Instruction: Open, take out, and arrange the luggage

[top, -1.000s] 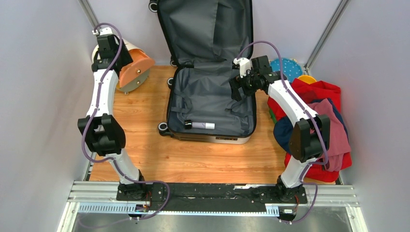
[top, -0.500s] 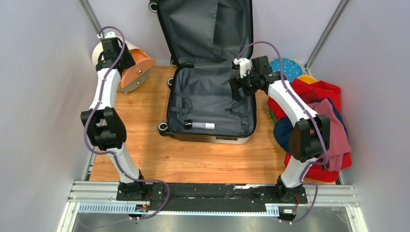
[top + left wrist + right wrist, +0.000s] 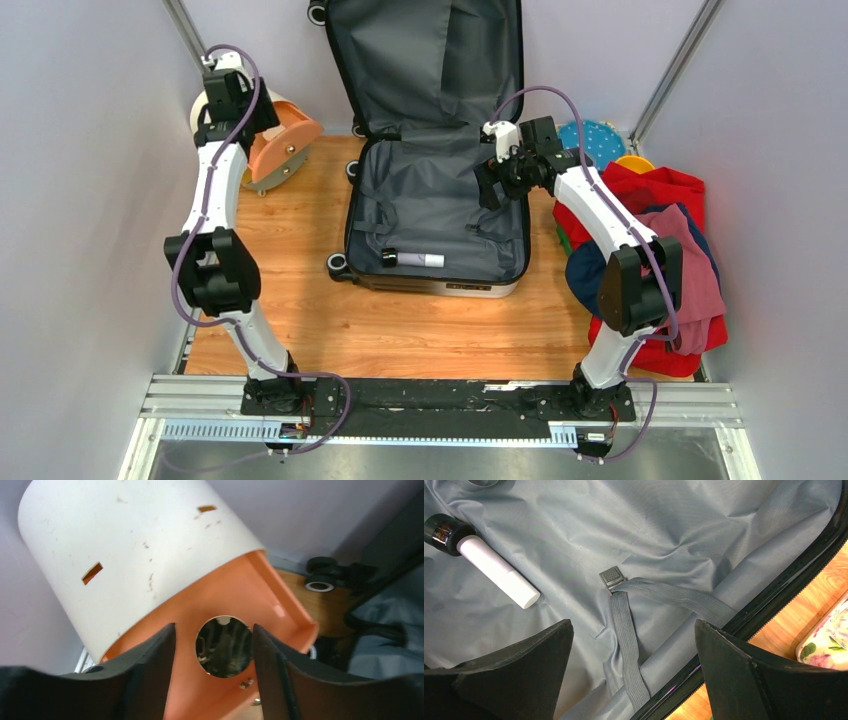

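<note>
Toward the back of the wooden table (image 3: 300, 310), the luggage (image 3: 425, 195) lies open. Its lower shell is flat on the boards and its lid leans upright against the rear wall, with grey lining showing in both halves. From overhead I see a small bottle (image 3: 412, 259), dark at one end and white at the other, lying on its side in the lower shell near the front wall.

My right gripper (image 3: 634, 625) hangs over the lower shell near its right wall. Its jaws are spread wide with nothing between them. Through its wrist camera I see a grey strap (image 3: 624, 645) lying loose on the lining beneath it, ending in a small buckle (image 3: 609, 575). The bottle lies up and to the left, well apart from the fingers.

My left gripper (image 3: 214, 632) is at the far left corner, over the round cream box (image 3: 135, 545) and well apart from the luggage. Its jaws stand apart and clasp nothing. The box's orange drawer (image 3: 250, 595) is pulled out, and a round shiny thing inside it shows in the gap between the fingers. I cannot tell whether either finger touches it. A black suitcase wheel (image 3: 320, 580) shows just beyond the drawer.

On the right of the table, beside the luggage, lies a heap of clothes (image 3: 665, 195), mostly red.
</note>
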`<state>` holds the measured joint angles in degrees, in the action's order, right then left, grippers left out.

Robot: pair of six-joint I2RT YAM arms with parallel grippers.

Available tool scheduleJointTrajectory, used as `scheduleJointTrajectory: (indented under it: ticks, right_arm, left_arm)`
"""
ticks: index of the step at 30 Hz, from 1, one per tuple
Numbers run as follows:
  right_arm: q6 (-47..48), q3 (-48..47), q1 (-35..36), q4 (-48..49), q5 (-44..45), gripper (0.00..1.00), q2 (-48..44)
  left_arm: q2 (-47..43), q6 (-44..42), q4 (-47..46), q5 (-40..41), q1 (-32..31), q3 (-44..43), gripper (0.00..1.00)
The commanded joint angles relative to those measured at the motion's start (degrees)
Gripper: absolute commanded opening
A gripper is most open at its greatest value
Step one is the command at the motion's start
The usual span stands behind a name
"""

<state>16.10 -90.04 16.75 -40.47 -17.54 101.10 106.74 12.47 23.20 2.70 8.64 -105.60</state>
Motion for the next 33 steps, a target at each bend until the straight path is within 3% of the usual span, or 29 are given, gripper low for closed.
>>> scheduleJointTrajectory:
  ticks: [1,3,4,6,9,12,19,26,33]
  right_arm:
    - [-0.54,-2.07,0.38,1.36,-0.57,0.96,0.24]
    - [-0.45,-1.98,0.47,1.44,-0.57,0.96,0.24]
    - [-0.45,-1.98,0.65,1.44,-0.57,0.96,0.24]
    - [-0.37,-1.89,0.56,1.44,-0.48,0.96,0.24]
    - [-0.37,-1.98,0.74,1.45,-0.39,0.96,0.33]
    - [-0.37,-2.07,0.65,1.44,-0.30,0.96,0.33]
    - [-0.01,-1.89,1.00,1.45,0.22,0.96,0.15]
    - [0.07,-1.63,1.18,1.62,0.40,0.96,0.15]
    - [0.43,-1.63,1.26,1.53,1.01,0.96,-0.02]
  left_arm:
    - [-9.34,-5.60,-7.36,-9.53,0.15,1.00,0.52]
    - [-11.89,-8.15,-7.64,-17.00,0.06,3.20,0.42]
    - [-12.43,-8.68,-6.51,-19.46,0.06,3.47,0.32]
    - [-13.13,-9.74,-4.49,-25.36,-0.03,4.17,0.27]
    - [-12.79,-9.31,2.26,-27.13,-0.21,5.14,0.13]
    - [-13.48,-7.73,3.52,-26.17,-0.21,9.00,0.06]
    - [-13.31,-6.23,4.31,-25.91,-0.29,13.84,0.00]
    - [-11.82,-5.88,-2.89,-15.89,-0.21,16.30,0.00]
    - [-4.26,-8.86,-5.70,-9.64,0.23,7.52,0.00]
